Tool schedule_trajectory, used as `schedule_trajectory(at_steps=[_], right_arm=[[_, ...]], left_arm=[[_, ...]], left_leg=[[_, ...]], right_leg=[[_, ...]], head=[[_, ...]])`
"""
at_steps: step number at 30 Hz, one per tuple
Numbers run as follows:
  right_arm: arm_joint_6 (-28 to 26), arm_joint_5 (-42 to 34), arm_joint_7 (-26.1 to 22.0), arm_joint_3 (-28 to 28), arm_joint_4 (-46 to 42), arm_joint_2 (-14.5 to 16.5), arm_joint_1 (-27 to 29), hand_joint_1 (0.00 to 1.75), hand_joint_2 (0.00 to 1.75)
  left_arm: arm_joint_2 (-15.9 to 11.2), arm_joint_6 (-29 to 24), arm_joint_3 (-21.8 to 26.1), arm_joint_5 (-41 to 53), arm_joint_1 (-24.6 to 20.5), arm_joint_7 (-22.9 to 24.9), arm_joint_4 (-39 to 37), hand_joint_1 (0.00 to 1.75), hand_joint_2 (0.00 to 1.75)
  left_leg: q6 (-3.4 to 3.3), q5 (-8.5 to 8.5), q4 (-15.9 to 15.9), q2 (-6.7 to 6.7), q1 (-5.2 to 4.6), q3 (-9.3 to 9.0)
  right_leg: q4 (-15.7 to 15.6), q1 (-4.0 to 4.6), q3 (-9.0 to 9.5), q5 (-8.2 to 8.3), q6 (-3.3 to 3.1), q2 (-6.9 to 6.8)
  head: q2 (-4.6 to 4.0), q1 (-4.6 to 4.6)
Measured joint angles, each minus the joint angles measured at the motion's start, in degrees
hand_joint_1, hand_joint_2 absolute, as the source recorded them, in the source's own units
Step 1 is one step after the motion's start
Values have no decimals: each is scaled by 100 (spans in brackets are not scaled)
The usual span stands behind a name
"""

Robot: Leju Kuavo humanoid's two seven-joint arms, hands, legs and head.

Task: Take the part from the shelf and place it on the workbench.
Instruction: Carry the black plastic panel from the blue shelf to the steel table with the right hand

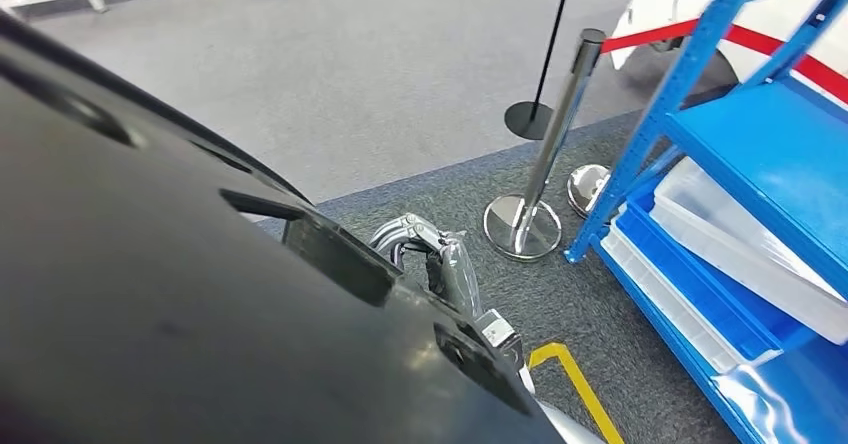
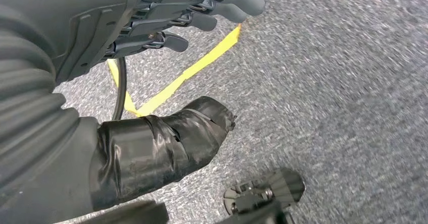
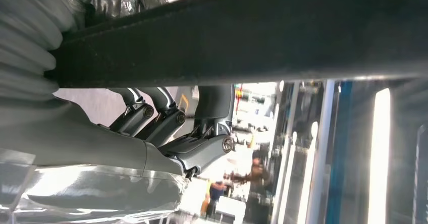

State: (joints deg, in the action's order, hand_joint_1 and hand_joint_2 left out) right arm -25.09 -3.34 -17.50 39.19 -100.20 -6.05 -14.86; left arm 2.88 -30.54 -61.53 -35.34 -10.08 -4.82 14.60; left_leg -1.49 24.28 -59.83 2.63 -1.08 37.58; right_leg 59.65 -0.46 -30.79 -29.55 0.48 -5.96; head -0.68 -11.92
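A big black part fills the lower left of the head view and hides most of both arms. The right hand grips its edge, fingers curled up against its underside. The left hand hangs over grey carpet with fingers apart, holding nothing. The blue shelf stands to the right, cut off by the frame.

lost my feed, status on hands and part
Right hand fingers gripping black part. Left hand open, over carpet. Part off blue shelf, carried. Stanchion post close ahead on the right.
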Motion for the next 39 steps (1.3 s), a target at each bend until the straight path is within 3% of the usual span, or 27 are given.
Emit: schedule_trajectory(at_steps=[2,4,6,7,8,9,10,12,14,16,17,19,21,23,25,27,29,32,34,36,37,38,39], right_arm=[[-7,-3,4,0,0,4,-3,175,175],[-8,-20,5,1,0,7,-5,175,175],[12,-63,6,2,4,4,1,175,175],[30,-88,5,2,7,3,5,175,175],[57,-109,5,2,9,2,6,175,175],[86,-121,4,2,11,2,5,175,175],[114,-125,4,2,11,2,3,175,175],[152,-120,4,10,14,4,-1,175,175],[157,-108,5,30,14,11,3,175,175],[152,-91,6,44,12,27,5,175,175],[146,-82,6,46,12,37,5,175,175],[108,-54,-5,46,12,61,4,175,175],[20,8,-20,46,11,77,24,175,175],[-82,94,-11,46,-1,81,57,175,175],[-157,158,14,46,-29,81,82,175,175],[-193,199,38,47,-66,81,101,175,175],[-210,226,59,48,-93,81,117,175,175],[-233,239,75,46,-121,80,139,175,175],[-237,251,86,47,-145,79,147,175,175],[-236,253,92,46,-156,77,175,175,175],[-235,246,92,46,-158,76,197,175,175],[-232,239,92,46,-160,76,218,175,175],[-228,233,90,46,-162,76,233,175,175]], left_arm=[[-9,19,0,22,9,28,0,0,175],[-13,28,0,34,0,47,0,0,175],[-13,28,0,21,-25,44,0,0,175],[-13,26,1,3,-29,31,0,0,175],[-13,22,2,-27,-21,10,0,0,175],[-13,18,5,-59,-4,-15,0,0,175],[-13,13,8,-92,18,-44,0,0,175],[-10,2,14,-152,65,-103,0,0,175],[-8,-18,22,-207,110,-153,0,0,175],[-8,-40,31,-246,172,-185,0,0,175],[-5,-48,37,-259,209,-195,0,0,175],[3,-52,49,-260,245,-201,0,0,175],[13,-35,57,-228,242,-172,0,0,175],[18,9,57,-174,240,-117,0,0,175],[20,61,57,-123,248,-85,0,0,175],[19,109,57,-82,235,-79,0,0,175],[19,146,57,-62,201,-75,0,0,175],[7,166,57,-58,183,-59,0,0,175],[1,167,57,-64,181,-52,0,0,175],[4,142,58,-97,168,-62,0,0,175],[7,120,58,-128,167,-74,0,0,175],[9,94,59,-159,173,-90,0,0,175],[11,71,59,-185,186,-109,0,0,175]], left_leg=[[-62,-12,67,-118,23,-53],[-143,-25,144,-224,58,-139],[-201,-13,154,-348,60,-169],[-211,-4,145,-426,58,-171],[-211,8,132,-511,58,-177],[-204,23,116,-595,59,-185],[-192,42,94,-680,63,-198],[-144,91,25,-833,69,-190],[-71,109,-26,-967,87,-125],[10,85,-13,-1094,117,-72],[43,88,-21,-1066,122,-64],[106,228,-267,-779,108,53],[169,524,-895,-444,123,364],[211,675,-1420,-351,161,657],[231,462,-1222,-303,185,578],[209,133,-470,-126,168,178],[127,24,-5,10,122,-70],[-1,46,76,-97,96,-113],[-81,24,156,-202,118,-194],[-147,18,189,-313,126,-242],[-171,23,185,-376,120,-247],[-177,31,178,-453,115,-251],[-180,40,168,-533,110,-258]], right_leg=[[2,-8,43,-48,60,8],[323,-18,-79,-233,80,270],[1045,-23,-477,-518,68,515],[1367,-22,-688,-595,70,549],[1516,-22,-826,-559,76,563],[1461,-26,-861,-420,80,572],[1208,-36,-791,-198,81,596],[521,-76,-536,170,77,844],[165,-99,-393,256,69,1085],[110,-88,-361,246,34,1047],[71,-85,-334,258,3,980],[-4,-98,-266,276,-58,818],[-34,-77,-220,260,-99,632],[-35,-62,-197,230,-112,448],[-35,-61,-169,199,-98,295],[-35,-53,-123,161,-60,177],[-39,-32,-84,124,-5,91],[-65,-32,-28,84,95,6],[130,-51,-74,-57,138,179],[781,-60,-391,-363,132,452],[1171,-57,-614,-501,126,521],[1447,-53,-798,-549,124,552],[1521,-51,-892,-479,121,568]], head=[[1,20],[-1,35],[0,53],[3,60],[7,62],[10,63],[12,69],[11,80],[11,79],[11,78],[10,77],[3,31],[-4,-6],[-4,-6],[-5,-10],[-7,-20],[-10,-9],[-13,22],[-20,33],[-26,58],[-26,65],[-24,66],[-22,62]])
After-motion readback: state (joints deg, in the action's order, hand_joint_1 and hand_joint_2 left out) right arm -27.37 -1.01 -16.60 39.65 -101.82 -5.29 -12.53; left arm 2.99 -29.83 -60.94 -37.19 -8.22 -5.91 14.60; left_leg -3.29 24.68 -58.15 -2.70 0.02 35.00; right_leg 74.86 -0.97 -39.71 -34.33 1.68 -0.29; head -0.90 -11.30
